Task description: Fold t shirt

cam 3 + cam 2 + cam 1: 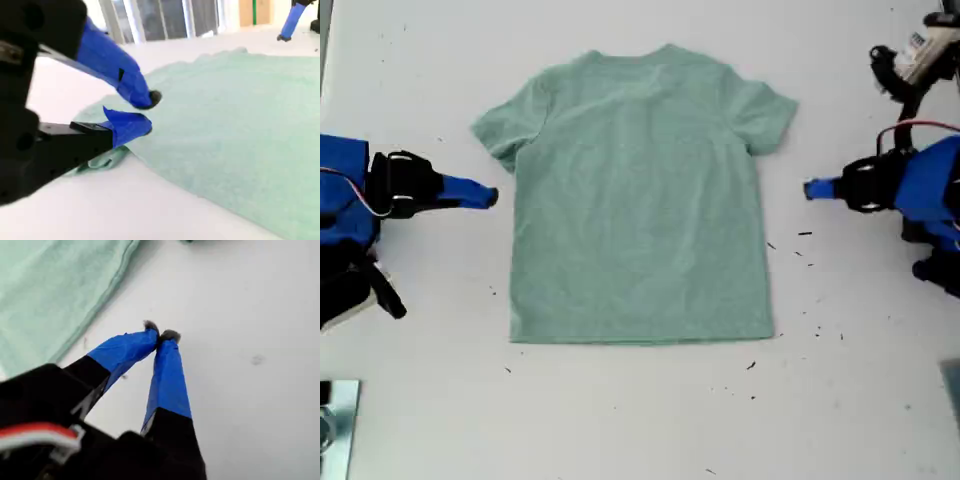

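Status: t shirt [640, 200] lies flat and unfolded in the middle of the white table [620, 420]. In the exterior view its neck is toward 12 o'clock and its hem toward 6 o'clock. Both sleeves are spread out and no fold is visible.

My second gripper [490, 196] sits at 9 o'clock of the shirt in the exterior view, just beside the side seam under the sleeve. In the second wrist view its jaws stand a narrow way apart with nothing between them. They are low over the cloth edge near the sleeve, and I cannot tell whether the lower finger touches the fabric.

My first gripper [812, 188] sits at 3 o'clock of the shirt in the exterior view, over bare table and apart from the cloth. The first wrist view shows its fingertips [170, 335] pressed together, holding nothing, with the shirt edge near but not touching.

Step in hand, as I judge it: approach before the first fold. Nothing is grasped and the task has barely begun.

Next move calls for:
- the first gripper to open its jaws and close the gap to the shirt edge at 3 o'clock;
- the second gripper to slide one finger under the edge at 9 o'clock and pinch;
- a grip on a single layer only, low enough to catch thin cloth off a flat table.

Small dark specks lie on the table around 4 to 5 o'clock of the shirt.
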You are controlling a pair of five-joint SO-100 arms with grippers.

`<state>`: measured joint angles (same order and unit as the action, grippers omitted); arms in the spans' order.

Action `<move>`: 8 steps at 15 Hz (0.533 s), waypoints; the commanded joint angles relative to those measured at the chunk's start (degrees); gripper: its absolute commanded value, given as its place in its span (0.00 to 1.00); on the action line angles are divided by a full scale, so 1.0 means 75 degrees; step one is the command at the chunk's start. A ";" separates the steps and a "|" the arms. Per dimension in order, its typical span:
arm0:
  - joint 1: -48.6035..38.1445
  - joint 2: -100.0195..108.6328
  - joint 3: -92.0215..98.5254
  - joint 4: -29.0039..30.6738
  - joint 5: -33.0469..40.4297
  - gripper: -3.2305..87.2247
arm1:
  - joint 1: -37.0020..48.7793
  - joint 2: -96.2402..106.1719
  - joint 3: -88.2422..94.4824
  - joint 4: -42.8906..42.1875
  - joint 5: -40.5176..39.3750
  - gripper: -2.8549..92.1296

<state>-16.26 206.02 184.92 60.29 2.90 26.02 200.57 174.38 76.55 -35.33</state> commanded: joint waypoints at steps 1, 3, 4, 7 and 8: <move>0.0105 0.0059 -0.0070 0.0035 -0.0563 0.03 | -0.0258 0.0035 0.0516 -0.0117 0.2566 0.05; 0.0129 0.0059 -0.0059 0.0035 -0.0551 0.03 | -0.0234 0.0035 0.0516 -0.0117 0.2461 0.05; 0.0129 0.0059 -0.0059 0.0035 -0.0551 0.03 | -0.0258 0.0035 0.0516 -0.0117 0.2520 0.05; 0.0223 0.0059 -0.0082 -0.0012 -0.0457 0.03 | -0.0469 0.0035 0.0363 0.0199 0.2918 0.05; 0.0234 0.0059 0.0000 -0.0023 -0.0469 0.03 | -0.0844 0.0035 0.0352 -0.0012 0.3082 0.05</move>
<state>-15.21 206.02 184.75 60.56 -0.44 22.85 200.57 174.55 77.34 -13.89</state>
